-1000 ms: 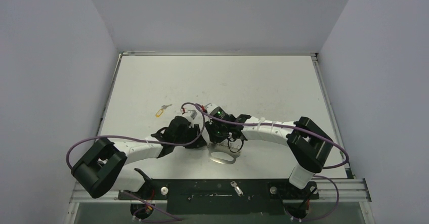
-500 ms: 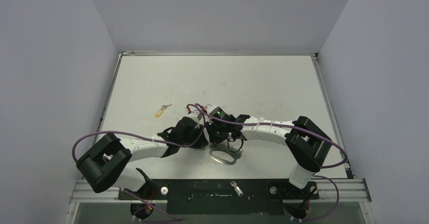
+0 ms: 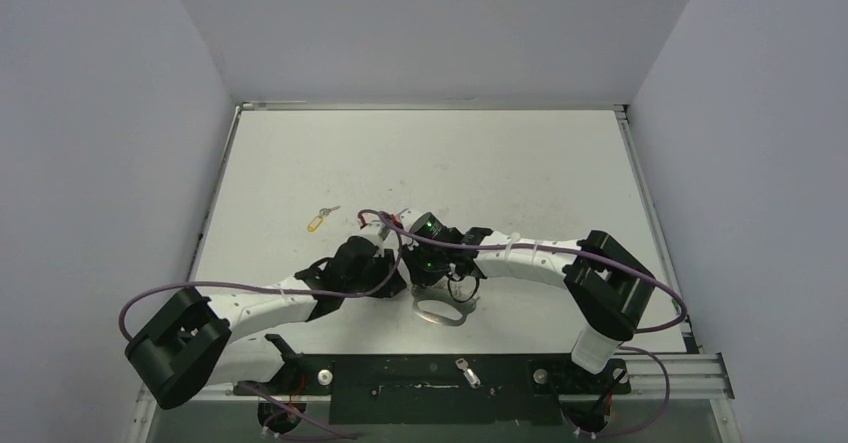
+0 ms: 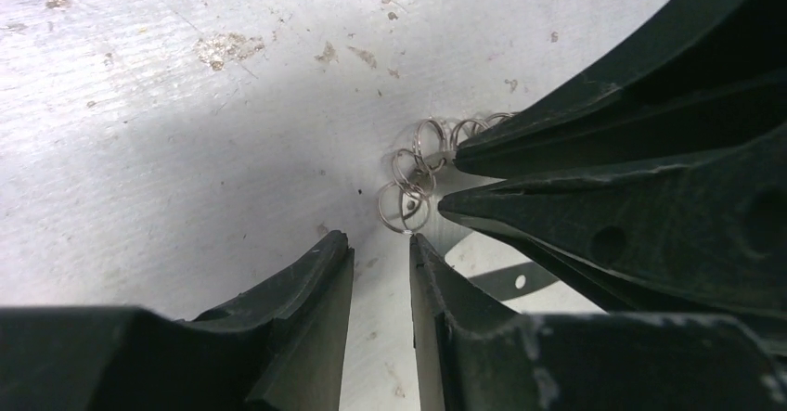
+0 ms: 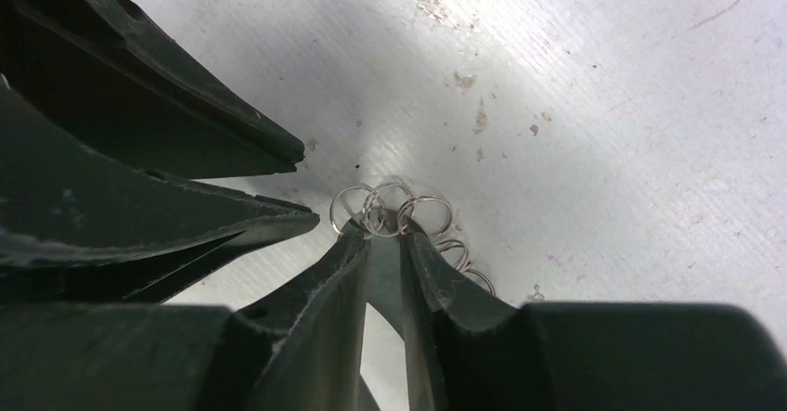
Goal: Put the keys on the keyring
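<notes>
The keyring, a flat silver oval, lies on the table near the front, and part of its strip shows in the left wrist view. Its chain of small rings lies between both grippers. My right gripper stands slightly open at the chain. My left gripper stands slightly open just short of the end ring, with nothing between its fingers. A key with a yellow tag lies apart to the left. Another silver key rests on the black base rail.
Both wrists crowd together tip to tip over the chain, with purple cables looping off each arm. The white table is scuffed and walled by grey panels on three sides.
The left arm's elbow has swung lower and further left. The left jaws narrowed and then widened a little. Both grippers stay at the chain, and the keyring has barely moved.
</notes>
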`<act>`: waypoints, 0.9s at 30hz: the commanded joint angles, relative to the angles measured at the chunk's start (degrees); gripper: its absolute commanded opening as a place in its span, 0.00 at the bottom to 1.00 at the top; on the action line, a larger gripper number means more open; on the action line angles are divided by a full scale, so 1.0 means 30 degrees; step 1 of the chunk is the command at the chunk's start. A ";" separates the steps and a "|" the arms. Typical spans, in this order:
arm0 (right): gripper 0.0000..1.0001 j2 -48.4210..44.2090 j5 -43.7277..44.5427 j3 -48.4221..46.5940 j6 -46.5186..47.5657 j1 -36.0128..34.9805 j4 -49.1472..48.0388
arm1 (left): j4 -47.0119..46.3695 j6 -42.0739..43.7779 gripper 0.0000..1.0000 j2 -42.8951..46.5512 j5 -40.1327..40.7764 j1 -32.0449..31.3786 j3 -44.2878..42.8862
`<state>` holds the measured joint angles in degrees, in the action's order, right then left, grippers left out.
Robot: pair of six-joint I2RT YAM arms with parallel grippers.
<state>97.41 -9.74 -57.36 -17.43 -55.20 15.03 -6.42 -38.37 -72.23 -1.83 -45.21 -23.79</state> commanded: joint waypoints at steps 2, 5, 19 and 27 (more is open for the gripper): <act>0.23 0.0255 0.1165 -0.1642 0.1267 -0.0829 0.0193 | 0.0031 -0.0981 0.29 0.2523 0.0121 0.0815 0.0748; 0.24 0.0469 0.1861 -0.1988 0.1109 -0.0992 0.0700 | -0.0611 -0.1818 0.31 0.3861 -0.0453 0.1455 0.1616; 0.26 0.0485 0.4188 -0.2457 0.1268 -0.1938 0.1590 | -0.1883 -0.5901 0.35 0.3896 -0.3690 0.4478 0.2029; 0.26 0.1565 0.7020 -0.3588 0.1408 -0.2987 0.2984 | -0.1538 -0.6429 0.36 0.4978 -0.3500 0.5378 0.3015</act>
<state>101.41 5.02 -65.71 -13.91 -63.07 21.78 -9.50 -56.27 -59.79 -11.55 -30.11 -15.75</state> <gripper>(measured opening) 0.263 0.357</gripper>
